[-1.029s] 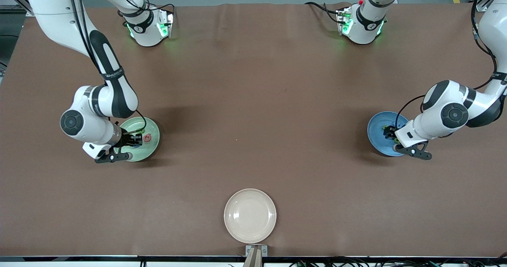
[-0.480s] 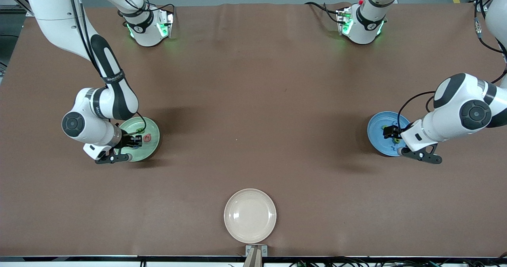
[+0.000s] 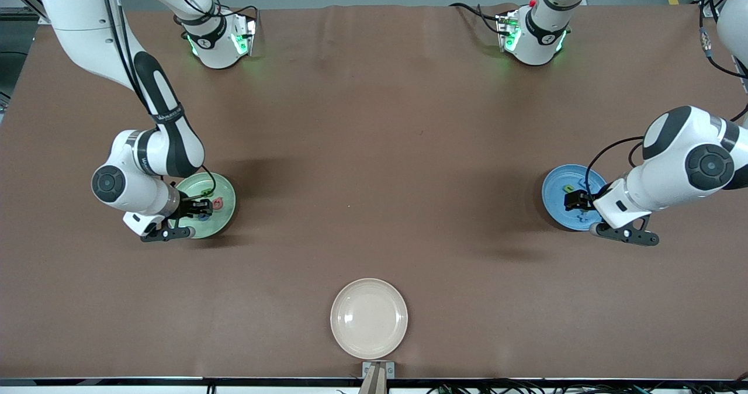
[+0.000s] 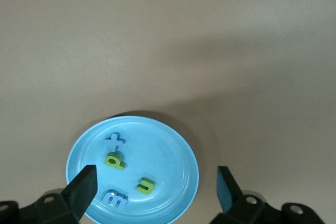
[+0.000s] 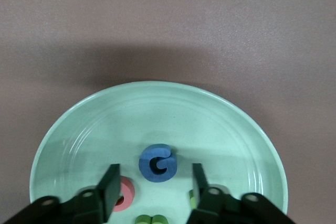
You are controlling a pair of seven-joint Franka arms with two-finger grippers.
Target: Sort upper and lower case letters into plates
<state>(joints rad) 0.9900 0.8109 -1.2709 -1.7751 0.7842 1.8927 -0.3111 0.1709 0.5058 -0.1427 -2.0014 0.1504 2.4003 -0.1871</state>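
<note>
The mint green plate point(image 3: 227, 213) lies toward the right arm's end of the table. In the right wrist view the plate point(image 5: 157, 114) holds a blue G point(image 5: 157, 163), a pinkish red letter point(image 5: 126, 194) and green pieces point(image 5: 148, 219). My right gripper point(image 5: 154, 183) point(image 3: 201, 207) hangs open and empty just above these letters. The sky blue plate point(image 3: 552, 192) lies toward the left arm's end. In the left wrist view this plate point(image 4: 168, 150) holds a blue plus point(image 4: 114, 141), a green p point(image 4: 114, 160), a green u-shaped letter point(image 4: 145, 185) and a blue letter point(image 4: 115, 199). My left gripper point(image 4: 155, 188) point(image 3: 575, 201) is open and empty above it.
A cream-beige plate point(image 3: 369, 318) lies empty near the table's front edge, midway between the arms. The brown table top point(image 3: 374, 166) between the plates bears nothing. The arm bases point(image 3: 219, 37) stand along the farthest edge.
My left arm has lifted and drawn back toward its own end of the table, still over the blue plate. My right arm has hardly moved.
</note>
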